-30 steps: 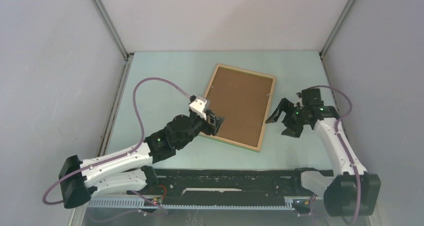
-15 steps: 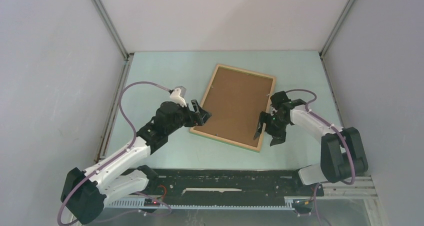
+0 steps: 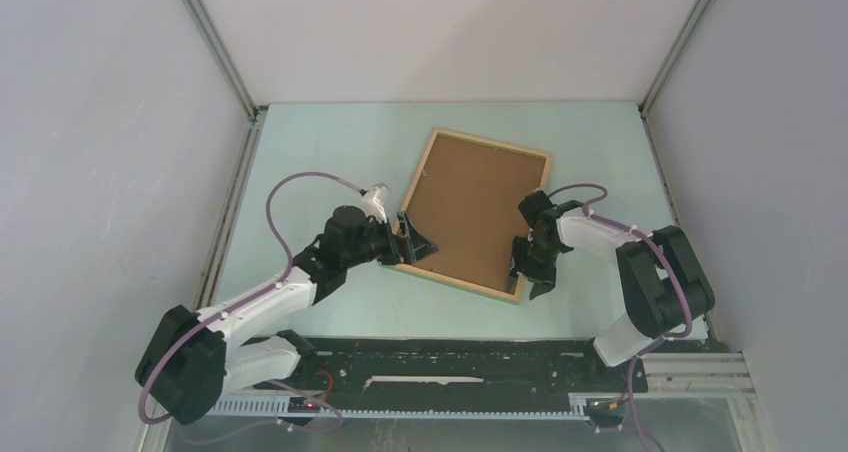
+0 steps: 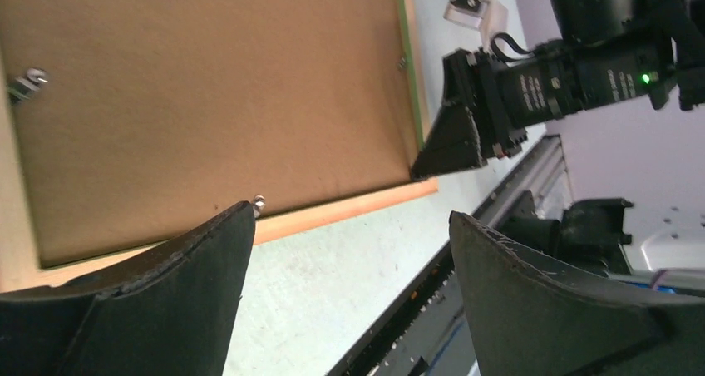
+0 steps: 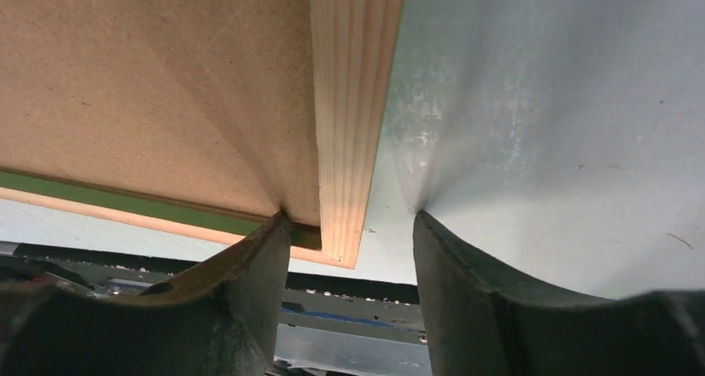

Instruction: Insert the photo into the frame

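Right claw (image 5: 349, 226) is sitting part open, straddling the frame (image 3: 490, 142) rail by the near right corner. One finger is resting at the inner edge where the board meets the rail, the other is on the table (image 3: 330, 142) just outside. There's a visible gap to the rail, so it isn't gripping anything.

Left claw (image 4: 351, 214) is hanging wide open at the near left corner and holding nothing, with one finger lying over the frame's edge.

The frame is lying flat, wood side up, a green edge showing at the near side. The brown backing board is lying inside it, and no photo is in view. I can't confirm whether one is under the board.

Risks I'm seeing:
- If the right claw pinches the rail, the inner finger is likely digging under or against the board and popping it out.
- A lift from one corner is likely tilting the frame, with the loose board sliding out.
- A push from one side only is skating the frame across the smooth table; the left claw isn't bracing it yet.
- The claws are working opposite near corners, so a squeeze from both could be buckling the thin rails.

Count: two claws, one frame, one backing board, and three small metal tabs (image 4: 259, 201) along the board's edge in the left wrist view.
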You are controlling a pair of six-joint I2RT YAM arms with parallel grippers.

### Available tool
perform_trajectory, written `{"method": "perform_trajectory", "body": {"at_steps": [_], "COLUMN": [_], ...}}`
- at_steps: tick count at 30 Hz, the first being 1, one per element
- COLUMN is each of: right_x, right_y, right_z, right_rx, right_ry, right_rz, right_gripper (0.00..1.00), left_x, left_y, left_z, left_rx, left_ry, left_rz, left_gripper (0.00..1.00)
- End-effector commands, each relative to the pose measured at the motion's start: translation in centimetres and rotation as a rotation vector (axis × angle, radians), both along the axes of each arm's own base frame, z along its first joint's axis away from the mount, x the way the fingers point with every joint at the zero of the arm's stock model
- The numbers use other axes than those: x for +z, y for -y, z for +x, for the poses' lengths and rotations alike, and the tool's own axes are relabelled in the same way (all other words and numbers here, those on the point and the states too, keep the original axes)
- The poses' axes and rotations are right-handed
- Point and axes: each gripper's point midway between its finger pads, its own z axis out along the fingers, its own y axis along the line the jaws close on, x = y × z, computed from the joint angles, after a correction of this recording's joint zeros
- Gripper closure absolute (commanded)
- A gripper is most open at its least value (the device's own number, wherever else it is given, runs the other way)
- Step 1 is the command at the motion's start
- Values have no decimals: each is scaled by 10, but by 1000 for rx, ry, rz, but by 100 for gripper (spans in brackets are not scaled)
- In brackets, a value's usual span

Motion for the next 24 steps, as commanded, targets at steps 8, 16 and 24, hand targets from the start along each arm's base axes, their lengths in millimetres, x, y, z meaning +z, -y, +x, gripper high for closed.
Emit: {"method": "perform_trajectory", "body": {"at_steps": [8,16,24], "right_x": [-21,18,42], "right_y": [5,-13,-21], "right_z": [3,1,4], "right_rx": [-90,-203,-261], "right_ry": [-25,-17,-71], "right_rz": [-94,18,2], "right_gripper": [100,100,100], "left_x": [26,41,44], "left_y": [17,20,51], "left_z": [-14,-20,-58], "left_rx": [-133,-163,-288], "left_ry": [106,172,645], "left_rz": [-148,-197,99], "left_gripper": [5,3,0]}}
